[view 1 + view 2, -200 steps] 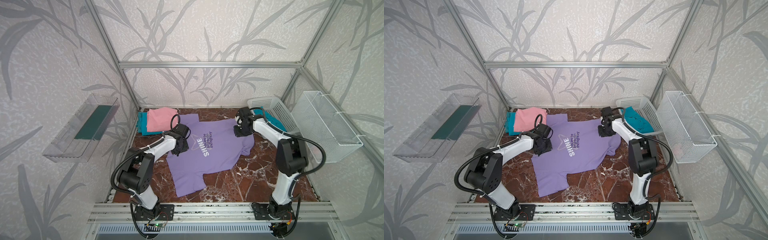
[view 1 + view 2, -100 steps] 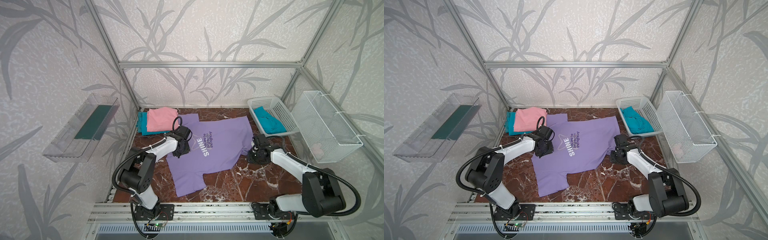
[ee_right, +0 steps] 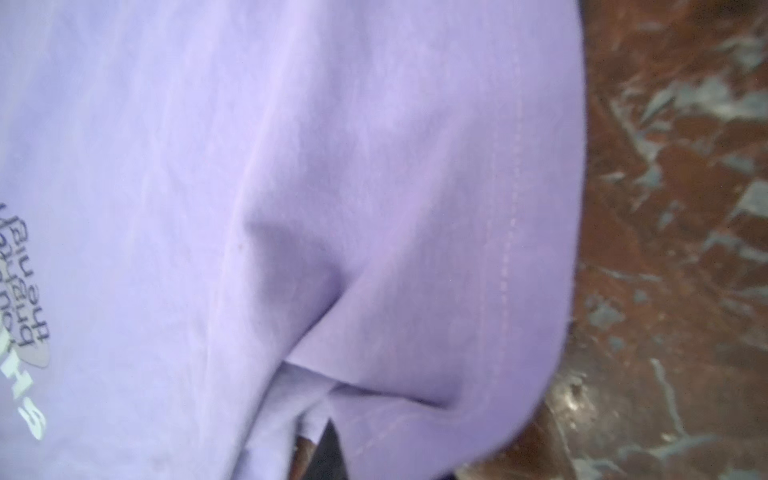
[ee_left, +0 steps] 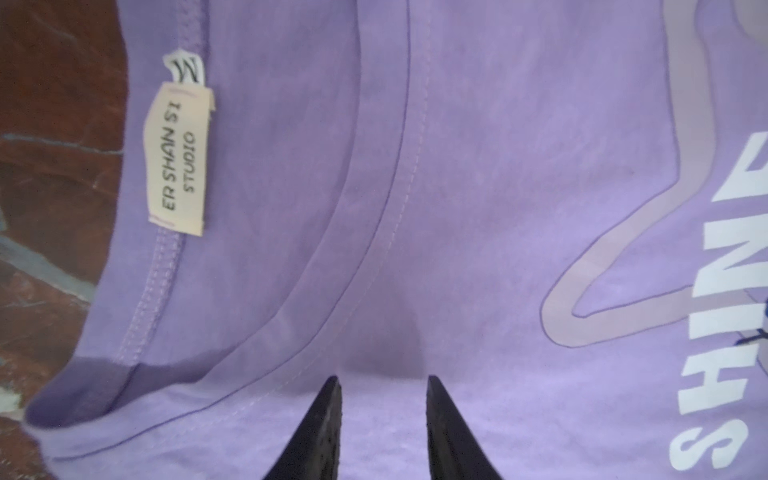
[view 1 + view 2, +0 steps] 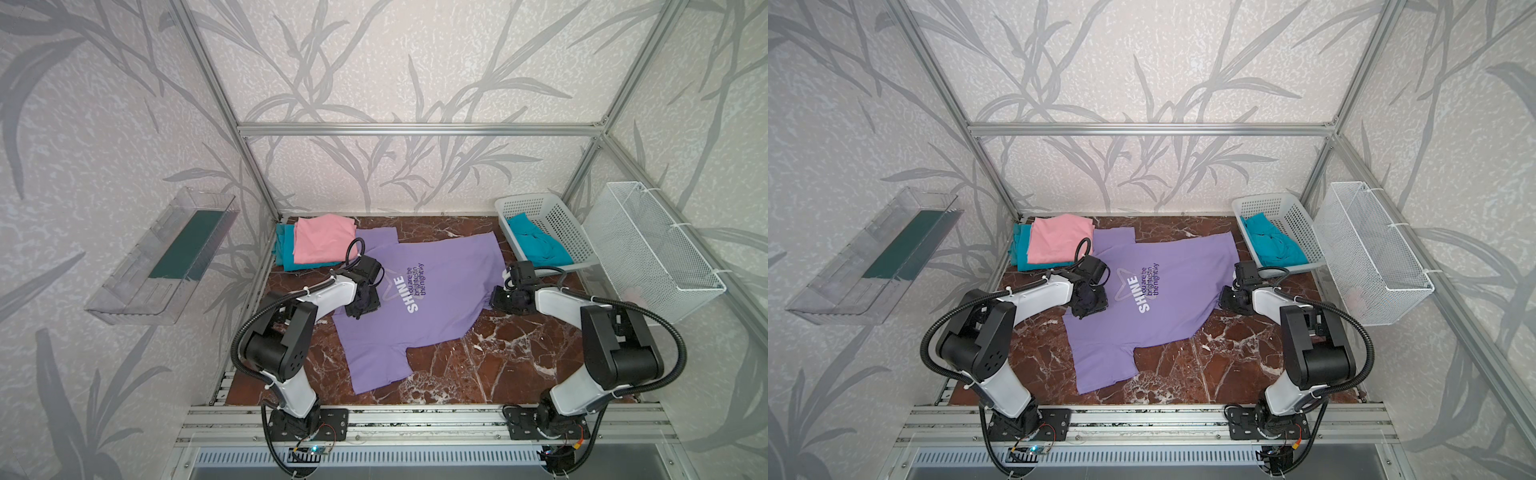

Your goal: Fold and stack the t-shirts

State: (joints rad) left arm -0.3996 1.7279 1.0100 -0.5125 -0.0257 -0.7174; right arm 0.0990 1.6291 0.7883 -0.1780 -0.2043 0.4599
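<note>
Lavender SHINE t-shirt [image 5: 440,299] spread at counter [image 5: 519,361] centre, left hand [image 4: 384,380] parted, resting by collar [image 4: 370,216] at 9 o'clock, right hand [image 3: 324,428] clenched on hem [image 3: 507,249] at 3 o'clock, pink t-shirt [image 5: 322,239] folded atop teal t-shirt [image 5: 284,249] at 11 o'clock.

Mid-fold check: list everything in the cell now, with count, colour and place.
table: 1, red-brown marble
lavender t-shirt: 1, lavender, white SHINE print, spread flat at its middle
folded teal t-shirts: count unclear, teal, far-left corner
pink t-shirt: 1, pink, folded, on top of them
plastic basket: 1, white perforated, far-right corner
crumpled teal t-shirt: 1, teal, inside that basket
wire basket: 1, white, on the right wall
clear tray: 1, transparent, dark green floor, on the left wall
left gripper: 1, black, jaws apart over the collar
right gripper: 1, black, shut on the hem
</note>
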